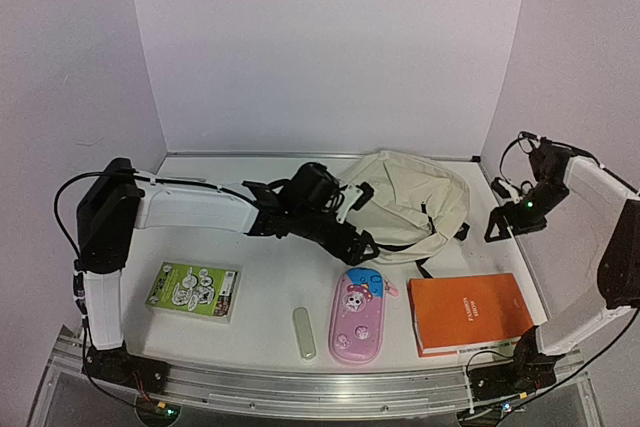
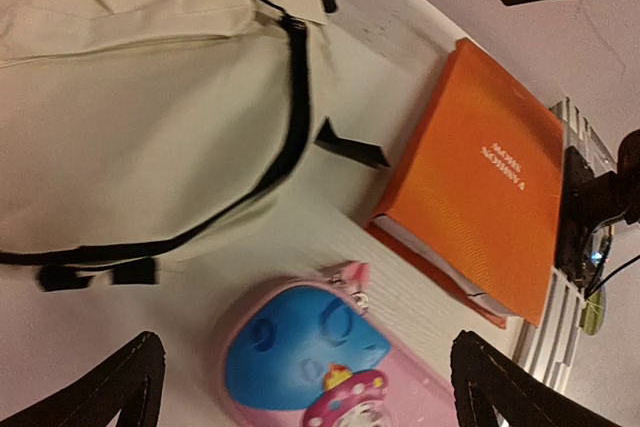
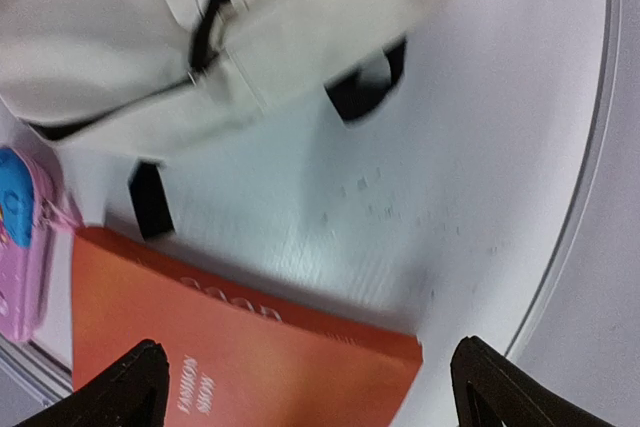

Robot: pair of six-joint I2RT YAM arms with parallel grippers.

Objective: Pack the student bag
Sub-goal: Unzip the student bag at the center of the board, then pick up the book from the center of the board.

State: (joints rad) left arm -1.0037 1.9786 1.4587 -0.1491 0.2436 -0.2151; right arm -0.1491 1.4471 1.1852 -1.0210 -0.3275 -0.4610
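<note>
The student bag (image 1: 410,202) is a cream backpack with black zippers, lying flat at the back middle of the table. It also shows in the left wrist view (image 2: 130,117) and the right wrist view (image 3: 200,37). My left gripper (image 1: 355,245) is open and empty, hovering at the bag's front left edge, just above the pink pencil case (image 1: 358,315); its fingers (image 2: 130,387) straddle the case's blue end (image 2: 310,347). My right gripper (image 1: 507,222) is open and empty, raised to the right of the bag, above the far edge of the orange book (image 3: 230,357).
The orange book (image 1: 470,312) lies front right, next to the pencil case. A green booklet (image 1: 193,290) lies front left. A small pale green oblong item (image 1: 303,332) lies left of the pencil case. White walls enclose the table on three sides.
</note>
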